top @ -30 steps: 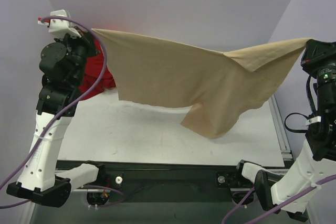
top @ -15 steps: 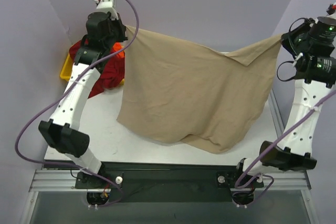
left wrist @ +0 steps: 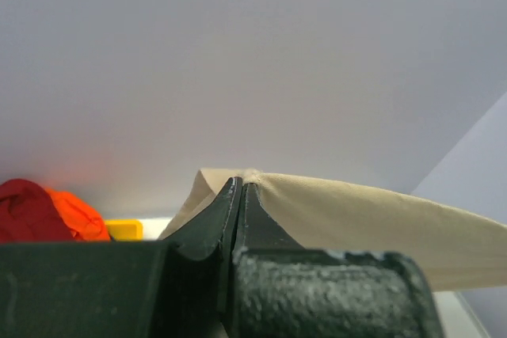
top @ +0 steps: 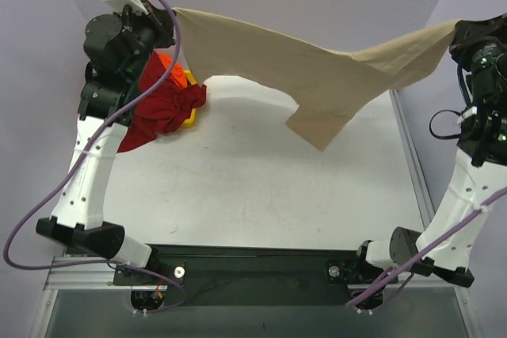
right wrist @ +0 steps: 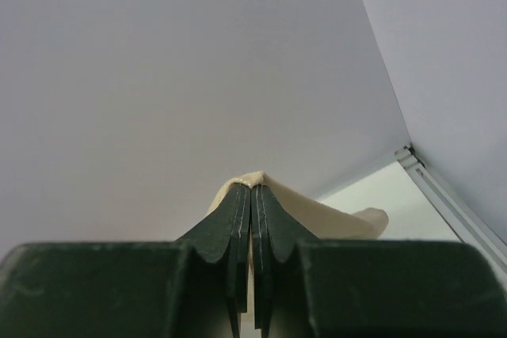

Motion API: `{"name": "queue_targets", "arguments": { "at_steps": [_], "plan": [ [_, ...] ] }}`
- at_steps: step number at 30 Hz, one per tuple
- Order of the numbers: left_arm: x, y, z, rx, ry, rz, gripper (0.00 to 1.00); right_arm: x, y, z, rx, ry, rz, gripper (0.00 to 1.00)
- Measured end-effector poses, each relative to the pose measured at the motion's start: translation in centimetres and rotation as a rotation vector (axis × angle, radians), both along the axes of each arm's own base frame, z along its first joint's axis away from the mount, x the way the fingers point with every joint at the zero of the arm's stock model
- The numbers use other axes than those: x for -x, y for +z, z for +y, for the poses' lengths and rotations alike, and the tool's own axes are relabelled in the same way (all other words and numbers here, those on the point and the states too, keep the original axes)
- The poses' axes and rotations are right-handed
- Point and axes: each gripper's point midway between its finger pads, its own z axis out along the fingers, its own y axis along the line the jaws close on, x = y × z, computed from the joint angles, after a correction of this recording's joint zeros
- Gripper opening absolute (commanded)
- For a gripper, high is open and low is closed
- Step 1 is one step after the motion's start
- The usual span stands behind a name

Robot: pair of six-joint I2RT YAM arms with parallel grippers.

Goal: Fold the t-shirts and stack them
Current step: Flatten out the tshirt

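The tan t-shirt (top: 317, 77) hangs stretched high in the air between both arms, clear of the table, with a flap drooping near the middle. My left gripper (top: 170, 15) is shut on its left corner, seen up close in the left wrist view (left wrist: 242, 184) with the tan cloth (left wrist: 356, 211) trailing right. My right gripper (top: 458, 31) is shut on its right corner, with cloth (right wrist: 317, 203) pinched at the tips (right wrist: 252, 187). The dark red t-shirt (top: 162, 108) and the orange t-shirt (top: 168, 67) lie bunched at the back left.
A yellow tray (top: 190, 116) sits under the red and orange shirts at the table's back left. The white tabletop (top: 253, 187) lies below the hanging cloth. Purple walls close in at the back and sides; a metal rail (top: 408, 164) runs along the right edge.
Both arms have moved toward the back, keeping the tan t-shirt off the table and stretching it taut. The left gripper moved back; the red shirt is now uncovered.
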Motion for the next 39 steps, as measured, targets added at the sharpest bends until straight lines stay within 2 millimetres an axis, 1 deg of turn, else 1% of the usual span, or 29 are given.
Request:
{"name": "queue_targets", "arguments": {
  "at_steps": [6, 10, 12, 14, 17, 19, 21, 22, 24, 25, 26, 27, 28, 30, 32, 33, 34, 35, 36, 37, 38, 39],
  "plan": [
    [7.2, 3.7, 1.9, 0.069, -0.016, -0.154, 0.00, 7.4, 6.6, 1.8, 0.070, -0.022, -0.230, 0.00],
    [11.9, 6.9, 3.4, 0.104, -0.009, -0.269, 0.00, 12.0, 10.2, 3.1, 0.116, -0.027, -0.369, 0.00],
    [14.1, 8.4, 4.3, 0.122, 0.003, -0.320, 0.00, 13.9, 11.8, 3.6, 0.137, -0.028, -0.431, 0.00],
    [16.2, 10.0, 5.2, 0.138, 0.015, -0.376, 0.00, 15.1, 13.1, 3.9, 0.154, -0.029, -0.479, 0.00],
    [18.2, 11.3, 6.1, 0.147, 0.036, -0.424, 0.00, 15.5, 13.9, 4.1, 0.165, -0.029, -0.514, 0.00],
    [18.7, 11.7, 6.5, 0.146, 0.047, -0.441, 0.00, 14.9, 13.8, 3.9, 0.166, -0.027, -0.512, 0.00],
    [18.6, 11.6, 6.5, 0.142, 0.054, -0.440, 0.00, 13.7, 13.4, 3.8, 0.161, -0.015, -0.494, 0.00],
    [18.2, 11.3, 6.5, 0.140, 0.058, -0.433, 0.00, 12.9, 13.1, 3.8, 0.157, -0.004, -0.483, 0.00],
    [16.8, 10.1, 6.2, 0.131, 0.065, -0.400, 0.00, 10.6, 12.1, 3.5, 0.140, 0.019, -0.448, 0.00],
    [15.6, 9.0, 6.0, 0.122, 0.070, -0.370, 0.00, 9.1, 11.2, 3.4, 0.127, 0.035, -0.421, 0.00],
    [14.0, 7.3, 5.6, 0.106, 0.075, -0.326, 0.00, 7.5, 10.2, 3.4, 0.116, 0.049, -0.388, 0.00],
    [12.3, 5.6, 5.3, 0.091, 0.081, -0.281, 0.00, 5.5, 8.9, 3.4, 0.106, 0.063, -0.347, 0.00],
    [10.5, 3.5, 4.9, 0.071, 0.086, -0.229, 0.00, 3.1, 7.2, 3.7, 0.094, 0.085, -0.294, 0.00],
    [6.7, -1.5, 4.5, 0.027, 0.106, -0.112, 0.00, -0.6, 4.2, 4.4, 0.090, 0.109, -0.202, 0.00],
    [2.9, -7.6, 4.6, -0.021, 0.131, 0.027, 0.00, -5.1, 0.0, 5.2, 0.083, 0.127, -0.081, 0.00],
    [1.0, -11.0, 4.7, -0.045, 0.137, 0.104, 0.07, -8.1, -3.1, 5.4, 0.078, 0.126, 0.002, 0.00],
    [-1.0, -14.8, 4.9, -0.070, 0.148, 0.192, 0.31, -10.4, -5.7, 5.5, 0.074, 0.123, 0.069, 0.00],
    [-2.6, -18.4, 5.1, -0.097, 0.154, 0.275, 0.42, -12.7, -8.6, 5.7, 0.073, 0.121, 0.140, 0.00],
    [-4.0, -21.8, 5.2, -0.115, 0.155, 0.355, 0.53, -15.0, -11.8, 5.8, 0.074, 0.119, 0.217, 0.03],
    [-5.2, -25.2, 5.3, -0.131, 0.155, 0.435, 0.57, -16.8, -15.0, 5.7, 0.077, 0.112, 0.298, 0.27],
    [-6.1, -28.2, 5.2, -0.141, 0.150, 0.512, 0.60, -18.6, -18.1, 5.8, 0.073, 0.109, 0.371, 0.37],
    [-6.7, -30.6, 5.0, -0.150, 0.141, 0.580, 0.62, -20.1, -21.4, 5.6, 0.080, 0.105, 0.452, 0.44]
  ]
}}
